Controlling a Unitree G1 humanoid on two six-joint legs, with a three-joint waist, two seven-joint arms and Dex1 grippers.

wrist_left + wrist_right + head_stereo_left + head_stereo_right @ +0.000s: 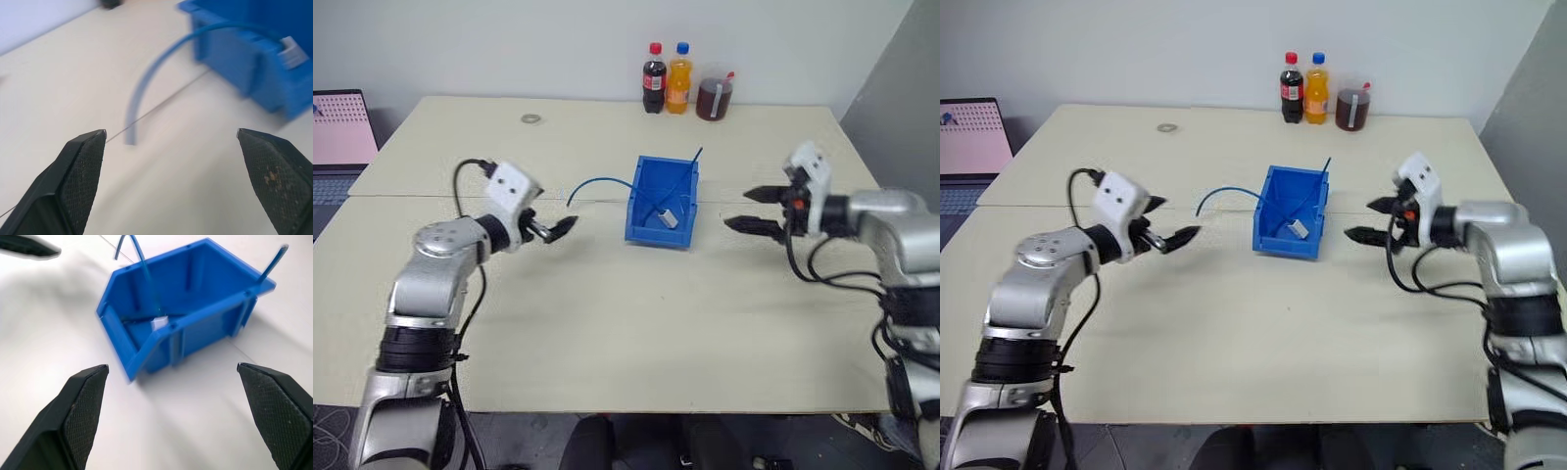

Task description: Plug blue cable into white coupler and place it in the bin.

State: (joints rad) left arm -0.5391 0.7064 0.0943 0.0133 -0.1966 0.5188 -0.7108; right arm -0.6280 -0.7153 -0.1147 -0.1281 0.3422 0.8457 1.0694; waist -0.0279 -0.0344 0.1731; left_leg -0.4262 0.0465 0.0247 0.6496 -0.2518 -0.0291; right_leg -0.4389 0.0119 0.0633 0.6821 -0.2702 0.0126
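Blue cable (607, 182) runs from the table (607, 323) over the bin's (644, 227) wall down to the white coupler (667, 217), which lies on the bin floor. Bin sits between the two end effectors, apart from both. Left end effector (558, 228): fingers spread wide, holding nothing, pointing at the bin; the cable's free end arcs just beyond its tips. Right end effector (753, 210): fingers wide apart, empty, on the bin's opposite side. Farther back: two drink bottles (677, 80) and a jug of dark liquid at the table's far edge.
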